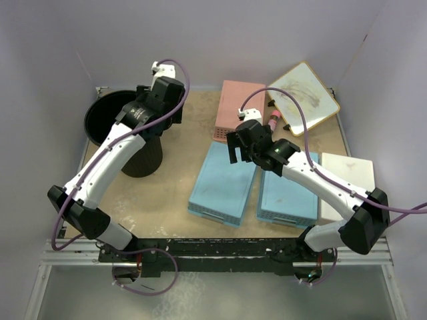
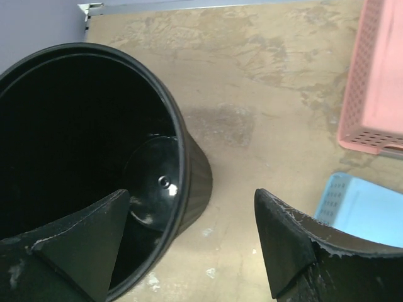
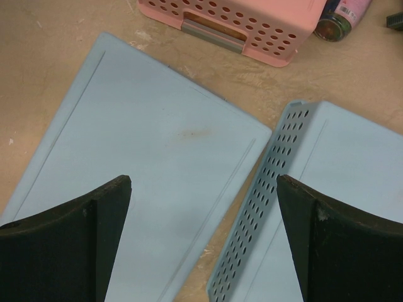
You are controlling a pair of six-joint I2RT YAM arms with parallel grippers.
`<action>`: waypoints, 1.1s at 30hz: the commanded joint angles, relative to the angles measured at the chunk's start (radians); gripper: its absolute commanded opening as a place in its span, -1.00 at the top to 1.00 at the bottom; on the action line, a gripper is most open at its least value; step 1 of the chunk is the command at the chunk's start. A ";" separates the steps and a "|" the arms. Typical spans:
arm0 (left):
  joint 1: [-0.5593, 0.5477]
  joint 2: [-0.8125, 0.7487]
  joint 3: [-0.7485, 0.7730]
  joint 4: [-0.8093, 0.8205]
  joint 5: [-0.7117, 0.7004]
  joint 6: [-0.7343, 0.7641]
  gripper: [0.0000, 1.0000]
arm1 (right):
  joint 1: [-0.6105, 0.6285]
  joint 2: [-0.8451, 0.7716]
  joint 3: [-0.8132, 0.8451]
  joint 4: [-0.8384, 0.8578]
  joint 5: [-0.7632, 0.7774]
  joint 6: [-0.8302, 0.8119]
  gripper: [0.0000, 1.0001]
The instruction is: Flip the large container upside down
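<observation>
The large black bucket (image 1: 107, 120) stands upright at the back left of the table, its mouth open upward. In the left wrist view (image 2: 82, 138) I look down into it and see its shiny base. My left gripper (image 1: 150, 110) hovers open over the bucket's right rim (image 2: 192, 207). Its left finger is above the inside and its right finger is above the bare table outside, touching nothing. My right gripper (image 1: 240, 152) is open and empty above the back right part of the left light-blue basket.
Two overturned light-blue baskets (image 1: 223, 183) (image 1: 288, 193) lie mid-table. A pink basket (image 1: 240, 110) lies behind them and a white basket (image 1: 347, 177) to the right. A whiteboard (image 1: 303, 93) and a pink-capped bottle (image 1: 272, 121) sit at the back right. Walls enclose the table.
</observation>
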 commanded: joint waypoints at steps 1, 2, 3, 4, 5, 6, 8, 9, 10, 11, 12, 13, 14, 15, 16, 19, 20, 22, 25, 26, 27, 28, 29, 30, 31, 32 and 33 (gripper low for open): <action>0.070 -0.001 0.030 -0.008 0.003 0.029 -0.50 | 0.000 -0.047 -0.012 0.018 0.006 0.019 -0.99; 0.095 0.005 0.030 -0.015 0.029 0.022 -0.46 | 0.000 -0.049 -0.016 0.021 0.002 0.019 -0.99; 0.111 0.010 0.026 -0.020 0.049 0.021 -0.42 | -0.001 -0.052 -0.019 0.023 -0.004 0.019 -0.99; 0.122 0.014 0.023 -0.022 0.066 0.023 -0.40 | 0.000 -0.054 -0.022 0.025 -0.009 0.019 -1.00; 0.130 0.019 0.019 -0.024 0.076 0.024 -0.36 | 0.000 -0.055 -0.026 0.030 -0.014 0.021 -0.99; 0.136 0.022 0.011 -0.020 0.090 0.027 -0.33 | -0.001 -0.056 -0.030 0.033 -0.017 0.020 -1.00; 0.148 0.028 -0.008 -0.012 0.110 0.031 -0.29 | 0.000 -0.052 -0.033 0.034 -0.018 0.020 -0.99; 0.155 0.032 -0.016 -0.012 0.114 0.032 -0.28 | 0.000 -0.051 -0.031 0.033 -0.019 0.020 -1.00; 0.161 0.040 -0.020 -0.018 0.118 0.034 -0.27 | -0.001 -0.050 -0.030 0.033 -0.020 0.020 -1.00; 0.167 0.046 -0.024 -0.026 0.124 0.035 -0.25 | -0.001 -0.051 -0.030 0.033 -0.023 0.020 -1.00; 0.172 0.049 -0.030 -0.030 0.138 0.040 -0.23 | -0.001 -0.053 -0.032 0.035 -0.025 0.019 -1.00; 0.174 0.052 -0.035 -0.030 0.152 0.042 -0.21 | -0.001 -0.054 -0.032 0.037 -0.026 0.019 -1.00; 0.175 0.054 -0.041 -0.028 0.167 0.042 -0.20 | -0.001 -0.055 -0.035 0.040 -0.028 0.019 -0.99; 0.175 0.056 -0.046 -0.024 0.181 0.042 -0.19 | 0.000 -0.054 -0.037 0.044 -0.029 0.019 -0.99; 0.175 0.061 -0.053 -0.019 0.191 0.042 -0.18 | -0.001 -0.051 -0.037 0.046 -0.030 0.019 -1.00; 0.175 0.077 -0.069 -0.003 0.194 0.040 0.04 | -0.001 -0.044 -0.034 0.047 -0.038 0.020 -1.00; 0.175 0.084 -0.069 -0.003 0.192 0.039 0.17 | -0.001 -0.044 -0.033 0.048 -0.040 0.020 -1.00; 0.175 0.094 -0.063 -0.002 0.195 0.034 0.43 | 0.000 -0.044 -0.032 0.047 -0.040 0.020 -1.00; 0.175 0.102 -0.027 -0.010 0.205 0.030 0.83 | 0.000 -0.047 -0.034 0.044 -0.035 0.020 -1.00; 0.175 0.106 -0.006 -0.017 0.205 0.030 1.00 | 0.000 -0.046 -0.034 0.042 -0.034 0.021 -1.00; 0.175 0.110 0.020 -0.027 0.205 0.028 1.00 | -0.001 -0.046 -0.033 0.040 -0.033 0.022 -1.00; 0.175 0.111 0.045 -0.033 0.206 0.029 1.00 | 0.000 -0.044 -0.033 0.039 -0.033 0.021 -1.00; 0.175 0.111 0.071 -0.035 0.208 0.029 1.00 | 0.000 -0.044 -0.031 0.040 -0.033 0.021 -1.00; 0.175 0.107 0.091 -0.027 0.212 0.025 1.00 | -0.001 -0.044 -0.032 0.042 -0.033 0.023 -1.00; 0.175 0.101 0.107 -0.004 0.225 0.021 1.00 | -0.001 -0.045 -0.032 0.044 -0.031 0.023 -0.99; 0.175 0.083 0.109 0.035 0.257 0.018 1.00 | 0.000 -0.045 -0.033 0.046 -0.034 0.023 -1.00; 0.175 0.066 0.110 0.078 0.284 0.014 1.00 | -0.001 -0.043 -0.033 0.049 -0.037 0.023 -1.00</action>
